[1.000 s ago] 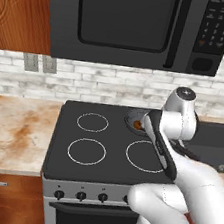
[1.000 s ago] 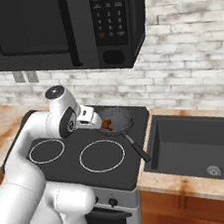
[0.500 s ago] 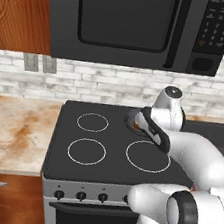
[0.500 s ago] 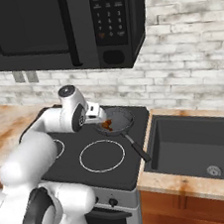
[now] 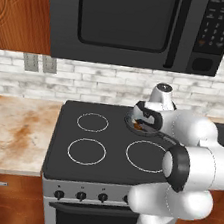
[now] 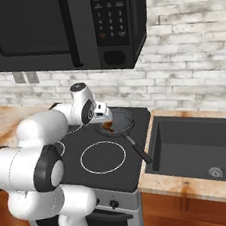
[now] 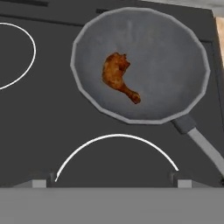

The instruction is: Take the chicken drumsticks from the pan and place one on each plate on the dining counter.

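Hand view: gripper (image 7: 112, 183) spread wide above black stovetop (image 7: 39, 109), one drumstick (image 7: 118, 75) in pan (image 7: 175, 57).

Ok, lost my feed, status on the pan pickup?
Fingers spread wide, empty, above the stove. One drumstick lying in the pan. Nothing in the way.

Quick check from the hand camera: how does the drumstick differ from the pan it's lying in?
The drumstick is reddish-brown, glossy and irregular, thick end tapering to a thin bone end; the pan is grey, round and smooth. The drumstick spans only a fraction of the pan's width. The pan has a long straight handle. Both sit on the black stovetop.
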Controlling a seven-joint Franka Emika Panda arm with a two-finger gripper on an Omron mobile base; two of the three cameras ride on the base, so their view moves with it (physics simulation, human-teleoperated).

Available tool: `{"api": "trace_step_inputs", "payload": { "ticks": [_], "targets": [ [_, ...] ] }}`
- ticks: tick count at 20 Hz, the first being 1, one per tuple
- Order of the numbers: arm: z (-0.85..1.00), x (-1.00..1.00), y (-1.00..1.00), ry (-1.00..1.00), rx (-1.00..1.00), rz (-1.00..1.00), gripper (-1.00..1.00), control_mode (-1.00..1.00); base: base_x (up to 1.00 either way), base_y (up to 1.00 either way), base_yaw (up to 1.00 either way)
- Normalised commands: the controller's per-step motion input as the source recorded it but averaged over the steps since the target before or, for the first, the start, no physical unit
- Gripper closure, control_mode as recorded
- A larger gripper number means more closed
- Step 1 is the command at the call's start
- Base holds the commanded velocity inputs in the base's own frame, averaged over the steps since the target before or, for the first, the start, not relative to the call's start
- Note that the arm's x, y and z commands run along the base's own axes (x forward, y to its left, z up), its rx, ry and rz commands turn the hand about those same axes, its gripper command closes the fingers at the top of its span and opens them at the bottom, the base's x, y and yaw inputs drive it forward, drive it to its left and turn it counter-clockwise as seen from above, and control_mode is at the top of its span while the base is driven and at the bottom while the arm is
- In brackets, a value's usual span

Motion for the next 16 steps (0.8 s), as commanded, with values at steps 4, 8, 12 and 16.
{"api": "trace_step_inputs", "payload": {
  "ticks": [4,8,12,16],
  "targets": [
    [-0.34,0.29,-0.07,0.11,0.00,0.00,-1.00,-1.00,0.00,0.00,0.00],
    [-0.40,0.24,-0.06,0.03,0.00,0.00,-1.00,-1.00,0.00,0.00,0.00],
    [-0.23,0.40,-0.06,0.00,0.00,0.00,-1.00,-1.00,0.00,0.00,0.00],
    [-0.23,0.42,-0.01,0.00,0.00,0.00,-1.00,-1.00,0.00,0.00,0.00]
  ]
}}
